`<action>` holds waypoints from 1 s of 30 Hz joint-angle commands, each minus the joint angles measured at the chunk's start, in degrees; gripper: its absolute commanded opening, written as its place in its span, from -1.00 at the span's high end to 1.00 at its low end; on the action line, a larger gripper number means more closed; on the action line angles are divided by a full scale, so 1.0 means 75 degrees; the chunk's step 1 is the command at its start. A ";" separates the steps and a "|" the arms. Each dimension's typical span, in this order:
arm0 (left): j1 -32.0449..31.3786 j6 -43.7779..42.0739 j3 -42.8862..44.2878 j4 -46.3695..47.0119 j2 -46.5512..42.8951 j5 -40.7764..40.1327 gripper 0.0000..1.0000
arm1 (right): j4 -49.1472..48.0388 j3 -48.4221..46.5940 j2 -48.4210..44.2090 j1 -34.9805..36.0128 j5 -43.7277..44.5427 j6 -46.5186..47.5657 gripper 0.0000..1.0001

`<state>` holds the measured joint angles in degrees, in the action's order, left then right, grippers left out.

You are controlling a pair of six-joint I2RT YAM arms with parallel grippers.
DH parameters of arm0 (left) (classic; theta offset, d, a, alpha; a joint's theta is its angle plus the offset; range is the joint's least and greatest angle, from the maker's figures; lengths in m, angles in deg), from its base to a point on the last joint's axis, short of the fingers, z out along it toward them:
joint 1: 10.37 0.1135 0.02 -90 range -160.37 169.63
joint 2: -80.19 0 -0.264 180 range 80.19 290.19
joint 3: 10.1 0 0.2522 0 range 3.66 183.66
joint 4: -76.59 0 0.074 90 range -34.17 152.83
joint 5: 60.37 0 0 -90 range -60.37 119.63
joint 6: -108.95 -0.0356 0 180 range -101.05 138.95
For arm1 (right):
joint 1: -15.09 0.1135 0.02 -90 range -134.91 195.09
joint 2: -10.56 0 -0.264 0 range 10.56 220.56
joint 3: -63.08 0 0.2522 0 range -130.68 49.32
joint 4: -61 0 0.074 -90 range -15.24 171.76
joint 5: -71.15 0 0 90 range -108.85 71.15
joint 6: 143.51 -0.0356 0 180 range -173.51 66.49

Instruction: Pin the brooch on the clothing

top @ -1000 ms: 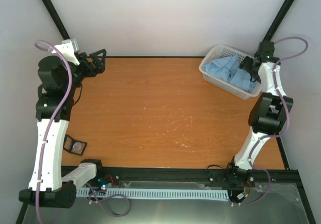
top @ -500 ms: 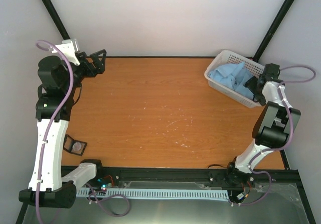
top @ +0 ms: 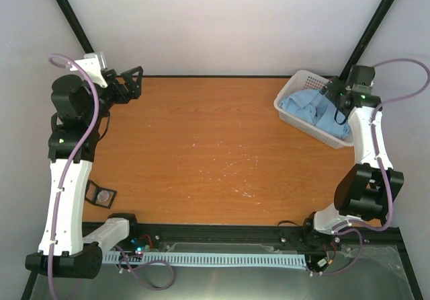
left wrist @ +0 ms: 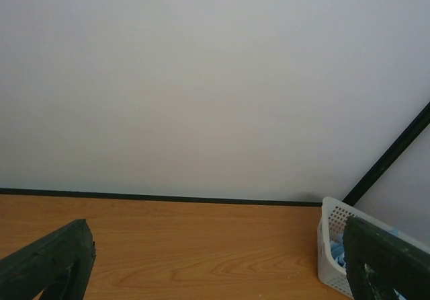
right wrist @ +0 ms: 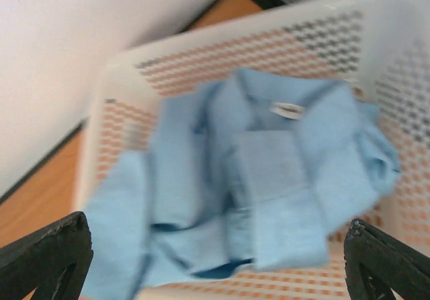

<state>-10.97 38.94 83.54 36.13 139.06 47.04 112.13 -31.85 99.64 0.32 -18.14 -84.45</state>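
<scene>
Top external view: the wooden bench (top: 201,145) fills most of the scene, with both arms mounted at its near edge. At the far right corner sits a white perforated basket (top: 306,79), and the light blue shirt (top: 312,108) lies crumpled inside it, filling most of the basket. The right gripper (top: 331,91) hangs above the basket's far side; in the right wrist view its two fingers stand wide apart at the lower corners of the frame with nothing between them, and the shirt's collar and label show below, though the picture is blurred. The left gripper (top: 138,83) is raised at the far left corner of the bench, pointing level toward the far wall, its fingers likewise spread and holding nothing. Near the left edge, close to the left arm's base, rests a small black square tray (top: 92,188), and the round tan brooch (top: 103,196) lies inside it, well apart from the shirt.
</scene>
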 commanded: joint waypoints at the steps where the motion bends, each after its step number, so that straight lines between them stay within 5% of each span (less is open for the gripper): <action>1: 0.0010 0.0024 0.0002 0.0231 -0.0006 0.0141 -0.99 | 0.0013 -0.0342 -0.0050 0.0570 -0.0709 0.0276 -1.00; 12: 0.0010 0.0018 0.0029 0.0119 -0.0118 0.0138 -1.00 | 0.1270 -0.1761 0.2110 0.1188 0.0241 -0.0583 -0.98; 17: 0.0010 -0.0038 0.0099 0.0148 -0.0061 0.0017 -0.99 | 0.1609 -0.2702 0.3187 0.1352 0.0234 -0.1241 -0.71; 22: 0.0010 -0.0099 0.0156 0.0153 -0.0026 -0.0005 -0.99 | 0.1426 -0.4007 0.4295 0.1395 0.0010 -0.1793 0.19; 30: 0.0010 -0.0170 0.0202 0.0062 -0.0052 -0.0036 -0.99 | 0.2213 -0.8905 0.6218 0.1334 0.0930 -0.1660 0.95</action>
<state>-10.97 38.87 83.28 36.22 138.95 46.97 126.81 -84.76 144.25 10.40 -15.51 -96.95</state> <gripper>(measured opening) 0.997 0.054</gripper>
